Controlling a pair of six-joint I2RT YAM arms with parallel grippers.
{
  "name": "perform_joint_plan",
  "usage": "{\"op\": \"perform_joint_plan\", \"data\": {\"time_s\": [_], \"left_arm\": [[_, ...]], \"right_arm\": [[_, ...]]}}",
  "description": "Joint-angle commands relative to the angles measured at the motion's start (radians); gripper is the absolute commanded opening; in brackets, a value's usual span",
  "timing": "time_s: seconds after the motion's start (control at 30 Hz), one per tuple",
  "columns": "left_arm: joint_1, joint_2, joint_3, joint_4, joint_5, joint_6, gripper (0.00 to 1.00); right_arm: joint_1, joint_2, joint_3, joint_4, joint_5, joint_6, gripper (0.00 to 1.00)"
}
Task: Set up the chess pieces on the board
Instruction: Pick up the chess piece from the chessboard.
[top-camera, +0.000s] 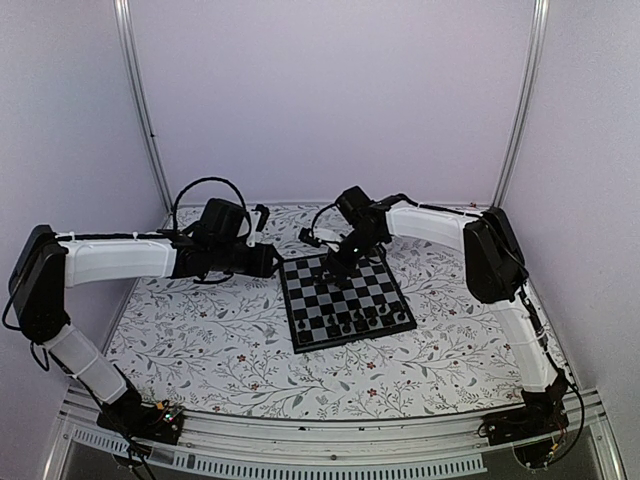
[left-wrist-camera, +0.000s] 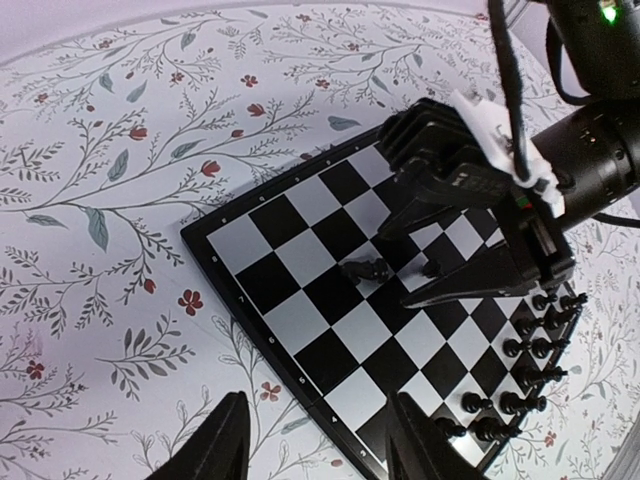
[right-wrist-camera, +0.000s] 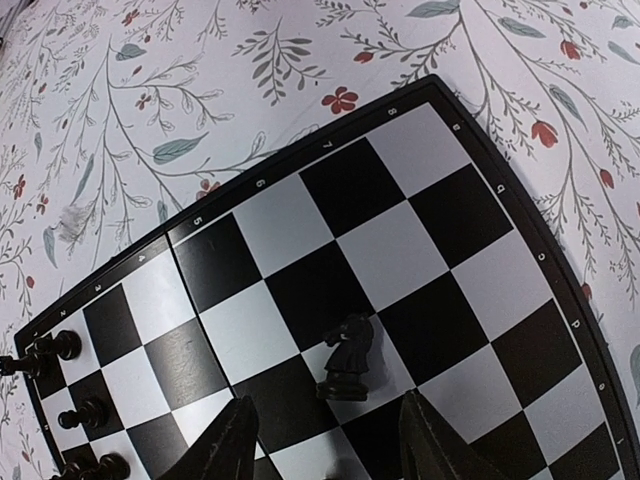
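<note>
The board (top-camera: 320, 290) lies on the flowered cloth, right of centre. Several black chess pieces (top-camera: 355, 322) stand in rows along its near edge. My right gripper (top-camera: 338, 265) hovers over the far half of the board. It is open (right-wrist-camera: 325, 430), and a black knight (right-wrist-camera: 349, 357) stands on a pale square just ahead of its fingers, untouched. The left wrist view shows the same knight (left-wrist-camera: 366, 268) and a small piece (left-wrist-camera: 431, 267) close by it. My left gripper (left-wrist-camera: 318, 420) hangs open and empty over the board's left border (left-wrist-camera: 300, 385).
The flowered cloth (top-camera: 200, 340) covers the table around the board. Metal rails (top-camera: 140, 100) and pale walls enclose the back and sides. Cables loop above the left wrist (top-camera: 215, 190). In the left wrist view the right arm (left-wrist-camera: 590, 150) crosses the board's far corner.
</note>
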Motion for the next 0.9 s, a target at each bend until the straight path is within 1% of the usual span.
{"op": "perform_joint_plan", "data": {"time_s": [0.0, 0.3, 0.57, 0.63, 0.77, 0.87], "left_arm": [[0.016, -0.028, -0.011, 0.027, -0.001, -0.003, 0.48], [0.018, -0.025, -0.014, 0.03, 0.006, -0.003, 0.49], [0.019, -0.027, -0.017, 0.032, 0.011, -0.013, 0.49], [0.019, -0.028, -0.017, 0.032, 0.011, -0.014, 0.49], [0.019, -0.027, -0.019, 0.035, 0.013, -0.019, 0.49], [0.019, -0.023, -0.015, 0.042, 0.021, -0.025, 0.49]], "right_arm": [[0.007, 0.049, 0.049, -0.014, 0.021, 0.014, 0.51], [0.015, 0.086, 0.073, -0.013, 0.023, 0.019, 0.46], [0.018, 0.105, 0.073, -0.01, 0.023, 0.01, 0.39], [0.02, 0.107, 0.072, -0.011, 0.023, 0.008, 0.36], [0.024, 0.109, 0.072, -0.014, 0.023, 0.004, 0.25], [0.022, 0.101, 0.071, -0.017, 0.02, 0.003, 0.19]]}}
